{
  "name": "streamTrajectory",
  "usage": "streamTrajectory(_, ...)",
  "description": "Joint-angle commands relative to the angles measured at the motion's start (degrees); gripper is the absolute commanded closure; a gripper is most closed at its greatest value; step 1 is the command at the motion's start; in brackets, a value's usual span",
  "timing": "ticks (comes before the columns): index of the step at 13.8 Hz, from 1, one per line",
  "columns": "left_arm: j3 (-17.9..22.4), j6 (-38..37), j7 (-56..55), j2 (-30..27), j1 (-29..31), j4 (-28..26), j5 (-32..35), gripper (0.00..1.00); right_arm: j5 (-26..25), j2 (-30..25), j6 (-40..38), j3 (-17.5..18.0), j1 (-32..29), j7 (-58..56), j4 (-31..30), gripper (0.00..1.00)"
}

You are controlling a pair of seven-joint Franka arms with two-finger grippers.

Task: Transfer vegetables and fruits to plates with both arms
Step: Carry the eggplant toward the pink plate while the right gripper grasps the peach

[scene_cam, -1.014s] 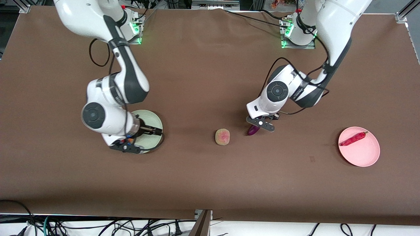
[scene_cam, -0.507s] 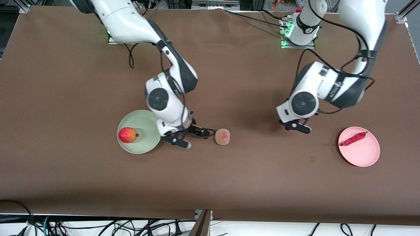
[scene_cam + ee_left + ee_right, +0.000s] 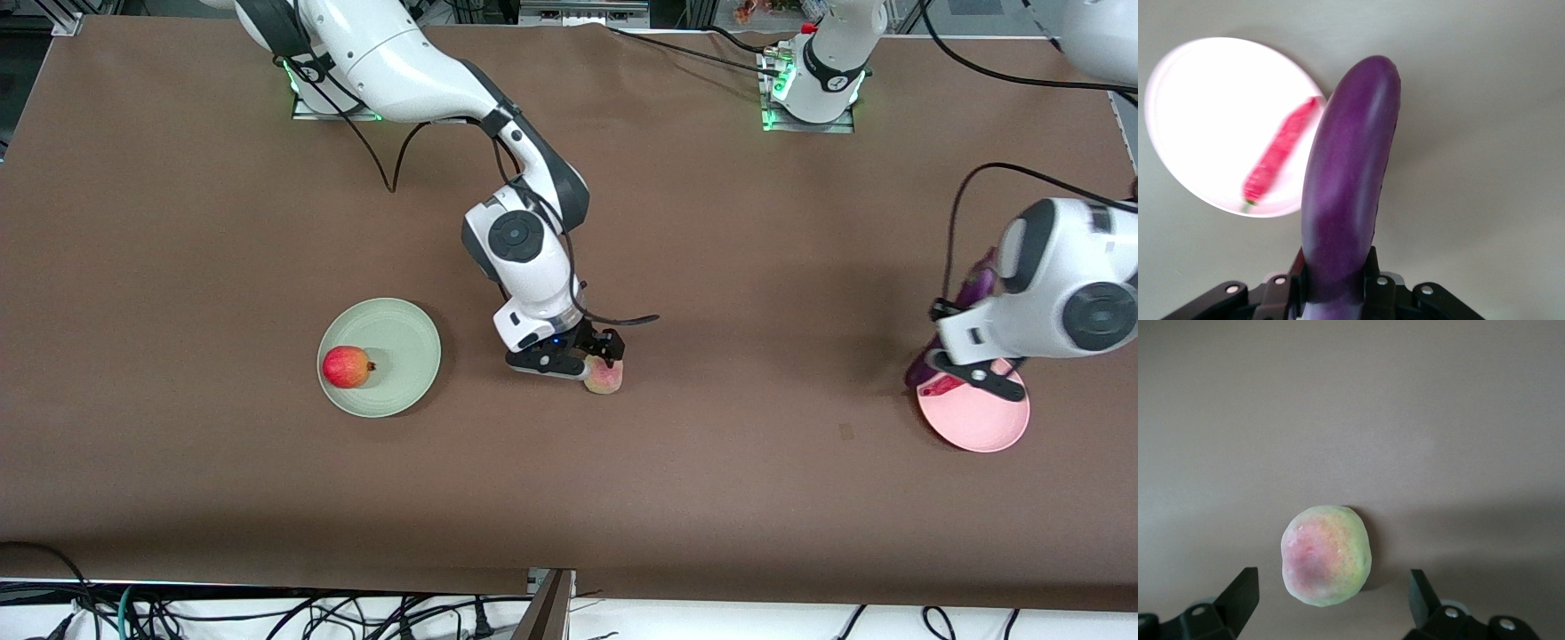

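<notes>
Now we log 2 grippers | right gripper [image 3: 1328, 603] spread wide over the peach [image 3: 605, 379] on the table, fruit centred between its fingers | left gripper [image 3: 1336, 293] clamps eggplant [image 3: 1348, 180], long axis aimed past pink plate [image 3: 978, 427] rim, beside chili [image 3: 1280, 159].

Looked like a robotics lab bench, not a home or kitchen. Table [image 3: 178, 462] covered edge to edge with plain brown cloth, framed by aluminium extrusion rails [image 3: 62, 18] at the corners. Two arm bases [image 3: 809, 89] bolted on metal mounting plates along one edge, green status lights glowing. Loose black cables [image 3: 267, 613] tangled on the floor by the edge nearest the front camera. Toy-like produce on plain plates [image 3: 404, 342], staged as test props rather than food.
</notes>
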Motion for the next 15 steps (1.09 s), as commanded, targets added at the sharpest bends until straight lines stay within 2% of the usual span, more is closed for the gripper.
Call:
streamTrajectory(1,-1.13,6.41,10.04,2.89,4.73,0.59,0.10,0.91,-3.95,2.80,1.08,-0.74,1.62,2.32,2.37,0.01)
streamTrajectory(5,-1.13,17.22,18.76,8.33,8.95,0.76,0.10,0.91,-5.19,5.26,3.80,-4.08,5.31,5.14,2.37,0.01)
streamTrajectory(11,-0.95,19.88,20.17,10.90,9.67,0.94,0.98,0.88,-5.19,6.06,5.39,-4.26,5.41,5.14,2.37,0.02)
streamTrajectory(15,-0.95,21.72,22.10,12.39,9.58,1.12,2.99,0.88,-5.19,6.06,5.39,-4.61,5.41,5.05,2.28,0.14)
